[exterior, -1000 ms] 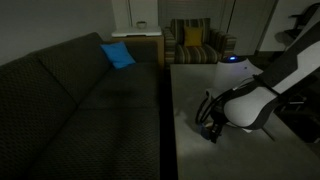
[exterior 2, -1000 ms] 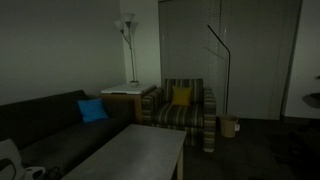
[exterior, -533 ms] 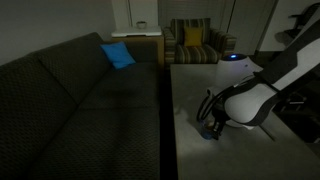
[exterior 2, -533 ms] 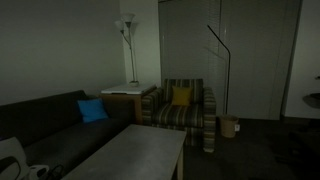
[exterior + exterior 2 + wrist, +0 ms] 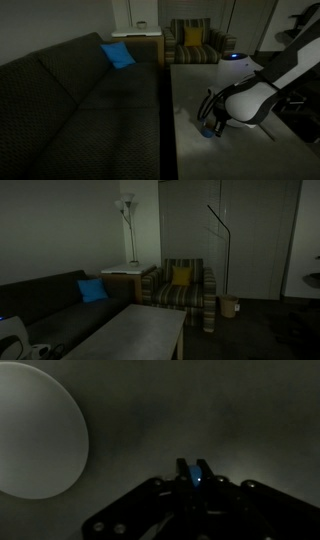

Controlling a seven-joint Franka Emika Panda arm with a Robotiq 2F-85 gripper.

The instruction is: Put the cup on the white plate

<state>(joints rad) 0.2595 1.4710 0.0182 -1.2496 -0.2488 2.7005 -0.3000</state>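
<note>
**Cup pinched, lift and carry comes next**

My jaws are pinched almost fully together on the cup [image 5: 196, 477]. In the wrist view only a sliver of blue shows between the dark fingers [image 5: 186, 468]. In an exterior view the cup [image 5: 209, 131] is a small blue spot at the jaw tips, down at the tabletop [image 5: 190, 90]. I judge the grasp step done, though I can't tell if the cup is off the surface yet.

Next I need a straight lift, then a carry ahead and to the left of the jaws to the white plate [image 5: 35, 430], lowering over its middle before letting go. The grip looks narrow, probably on the cup wall or rim, so it could tilt.

The cup looks hard and smooth. The plate is round, shallow and plain matte white, well apart from the jaws. The tabletop is flat, grey and faintly mottled.

Beyond the tabletop are a dark woven sofa [image 5: 80, 90] with a blue cushion [image 5: 117, 54], then a striped armchair [image 5: 195, 42].
</note>
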